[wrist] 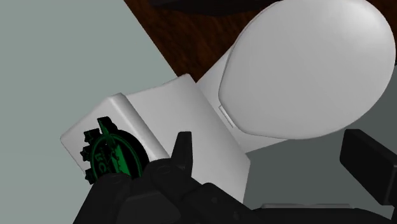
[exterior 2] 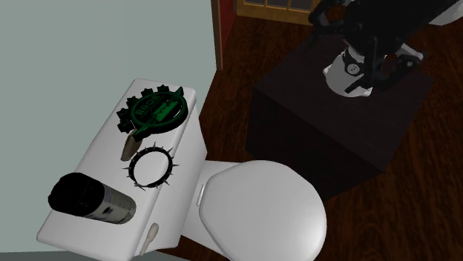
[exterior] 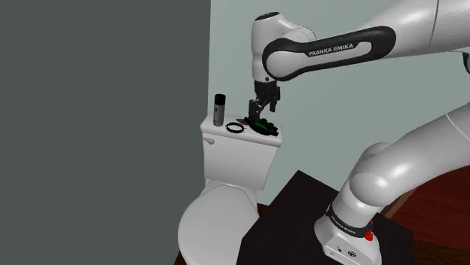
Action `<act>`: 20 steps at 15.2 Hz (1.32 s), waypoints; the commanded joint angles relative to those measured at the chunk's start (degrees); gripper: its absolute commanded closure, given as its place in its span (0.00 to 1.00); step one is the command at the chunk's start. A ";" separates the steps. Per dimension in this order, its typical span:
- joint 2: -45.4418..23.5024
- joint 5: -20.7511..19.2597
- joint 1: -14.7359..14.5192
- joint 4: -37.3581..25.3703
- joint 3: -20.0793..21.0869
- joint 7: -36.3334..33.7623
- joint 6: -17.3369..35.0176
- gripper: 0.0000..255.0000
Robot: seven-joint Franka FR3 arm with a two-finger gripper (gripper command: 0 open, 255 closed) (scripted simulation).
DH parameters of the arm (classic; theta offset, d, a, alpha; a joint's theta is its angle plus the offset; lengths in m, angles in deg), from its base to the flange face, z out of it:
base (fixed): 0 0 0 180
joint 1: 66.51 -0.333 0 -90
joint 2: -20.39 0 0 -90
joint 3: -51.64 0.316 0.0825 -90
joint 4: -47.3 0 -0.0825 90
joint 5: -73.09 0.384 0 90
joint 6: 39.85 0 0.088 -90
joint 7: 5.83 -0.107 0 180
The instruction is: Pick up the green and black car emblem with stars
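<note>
Gripper [exterior: 264, 111] hangs open, grasping nothing, well away from the green and black car emblem [exterior: 264, 126]; emblem lies on the toilet tank lid [exterior: 221, 136], middle of the shoulder view; spiked black ring [exterior: 236, 128] and canister [exterior: 220, 110] to its left.

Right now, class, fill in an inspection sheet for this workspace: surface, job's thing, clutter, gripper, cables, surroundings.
Surface: white tank lid of a toilet.
Job's thing: green and black emblem, flat at one end of the lid.
Clutter: spiked black ring; upright can; small beige piece.
Gripper: gripper open, well away from the emblem; no contact.
Cables: nothing seen.
Surroundings: shut toilet seat, dark stand, wood floor, grey wall.
</note>
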 commanded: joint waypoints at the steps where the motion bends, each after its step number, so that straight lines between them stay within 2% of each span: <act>1: -4.77 -4.02 1.41 -0.59 2.20 -3.96 2.40 0.00; 6: -17.00 -15.63 4.67 -4.20 6.22 -14.53 4.48 0.00; 10: -27.44 -25.84 5.98 -8.85 7.37 -23.15 2.97 0.00; 15: -40.38 -37.40 5.53 -16.39 5.88 -31.81 -1.78 0.00; 20: -52.57 -46.50 3.86 -25.39 2.15 -37.21 -7.60 0.00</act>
